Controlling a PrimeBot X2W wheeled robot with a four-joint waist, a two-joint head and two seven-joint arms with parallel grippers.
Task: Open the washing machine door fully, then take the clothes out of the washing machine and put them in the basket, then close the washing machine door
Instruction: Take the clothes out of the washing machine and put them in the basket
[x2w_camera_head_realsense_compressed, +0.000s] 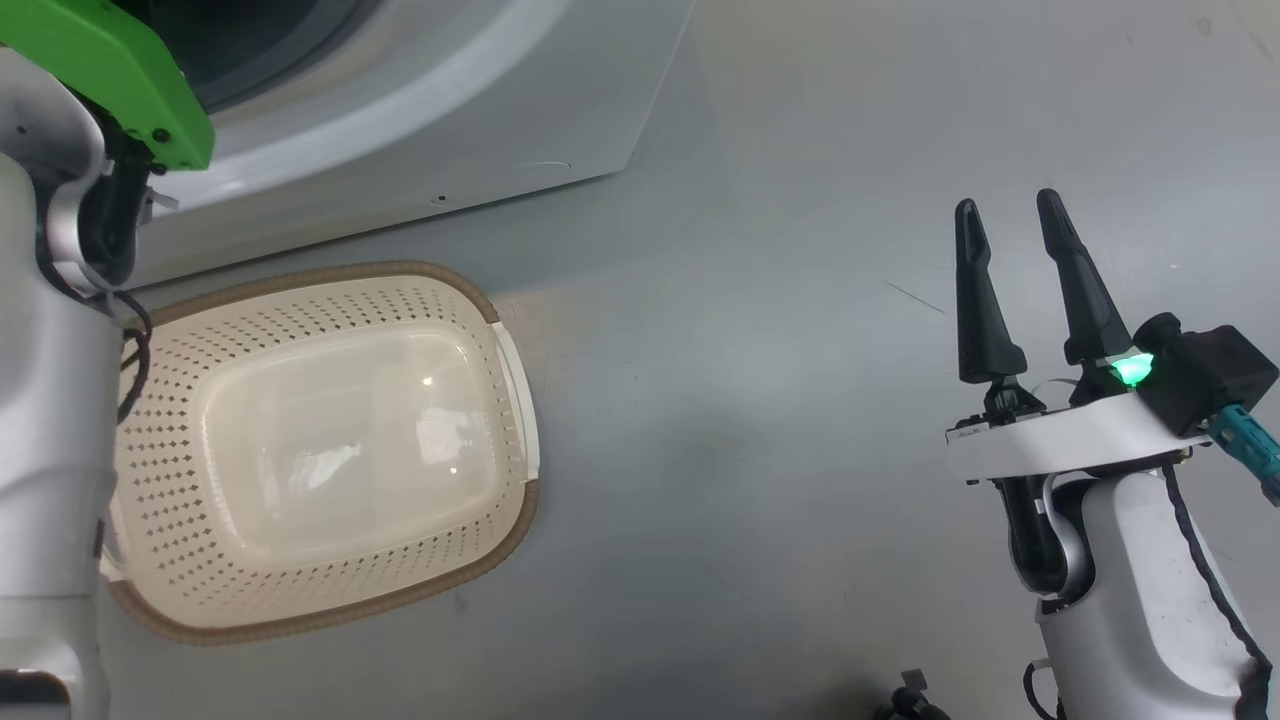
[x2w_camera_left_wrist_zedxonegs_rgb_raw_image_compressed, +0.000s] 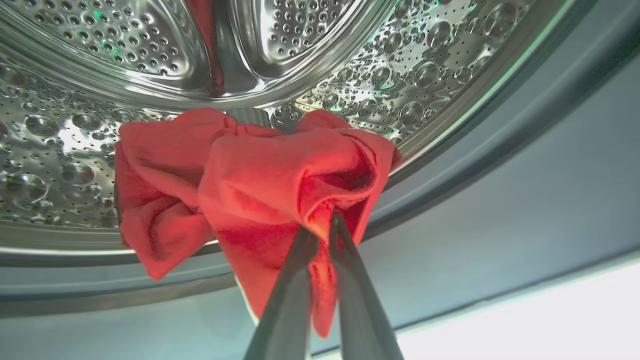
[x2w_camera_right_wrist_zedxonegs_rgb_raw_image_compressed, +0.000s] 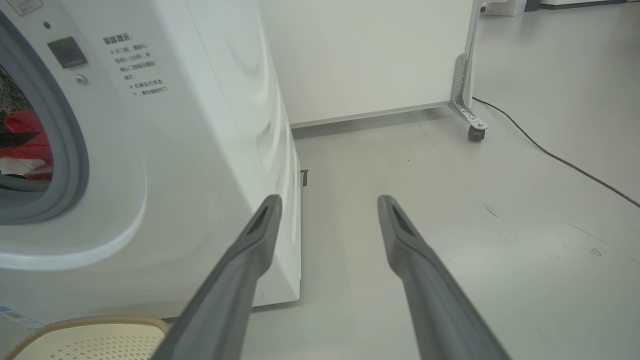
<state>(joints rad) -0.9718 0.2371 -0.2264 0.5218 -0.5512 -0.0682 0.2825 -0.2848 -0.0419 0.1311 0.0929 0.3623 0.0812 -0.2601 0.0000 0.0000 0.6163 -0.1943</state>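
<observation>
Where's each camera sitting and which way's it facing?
Head view: on the head, looking down at the basket and washing machine; left forearm, open right end effector show.
Left wrist view: on that wrist, looking into the drum; left end effector shut on the clothes.
Right wrist view: on that wrist, looking along the floor past the washing machine; open fingers show.
Shared: head and right wrist show the basket.
</observation>
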